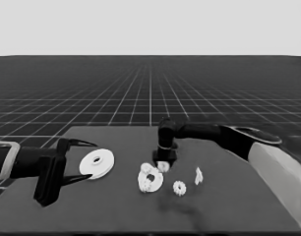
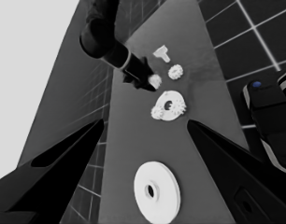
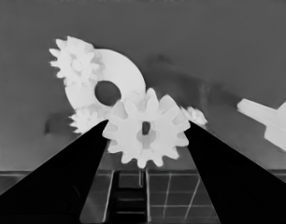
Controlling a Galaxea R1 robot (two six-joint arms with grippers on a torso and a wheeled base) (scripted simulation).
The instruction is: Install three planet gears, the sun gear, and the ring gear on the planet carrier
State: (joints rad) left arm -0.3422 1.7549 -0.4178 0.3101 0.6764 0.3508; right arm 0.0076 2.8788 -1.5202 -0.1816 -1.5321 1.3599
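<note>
A toothed gear (image 3: 146,129) sits clamped between the right gripper's (image 1: 163,166) two fingers, low in the middle of the head view, just above the smaller round part (image 1: 150,180). Two gears (image 3: 76,63) already rest on that part. Another gear (image 1: 179,187) lies to its right, then the thin white piece (image 1: 198,175). The larger round part (image 1: 97,163) lies left of centre, between the left gripper's (image 1: 86,160) spread fingers. No writing is legible.
</note>
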